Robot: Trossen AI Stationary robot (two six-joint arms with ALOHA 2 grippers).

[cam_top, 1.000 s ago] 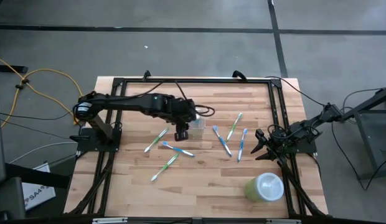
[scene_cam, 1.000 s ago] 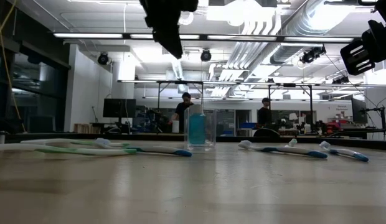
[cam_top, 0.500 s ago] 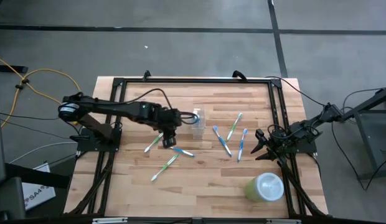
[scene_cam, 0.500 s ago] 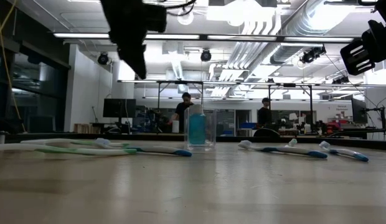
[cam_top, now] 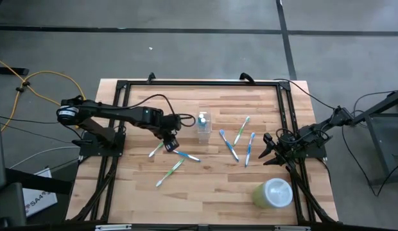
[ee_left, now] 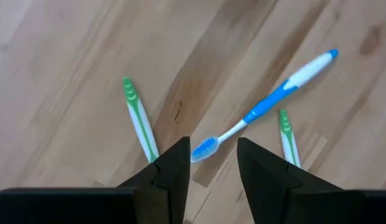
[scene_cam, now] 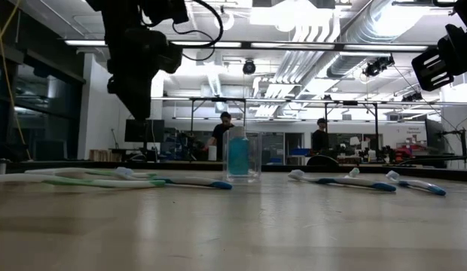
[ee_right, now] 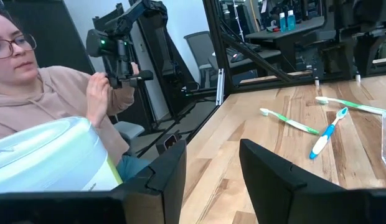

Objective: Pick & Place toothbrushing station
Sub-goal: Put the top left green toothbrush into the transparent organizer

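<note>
My overhead camera looks straight down on the whole table (cam_top: 212,186), both arms in frame. My low camera sits at table-top level, looking across the boards into the room behind; both show the clear cup (cam_top: 203,126) and the toothbrushes scattered around it. My left wrist camera points down close at the wood, over a blue toothbrush (ee_left: 268,106). My right wrist camera looks level across the table, past a pale green container (ee_right: 50,155) toward a seated person (ee_right: 50,93).
</note>
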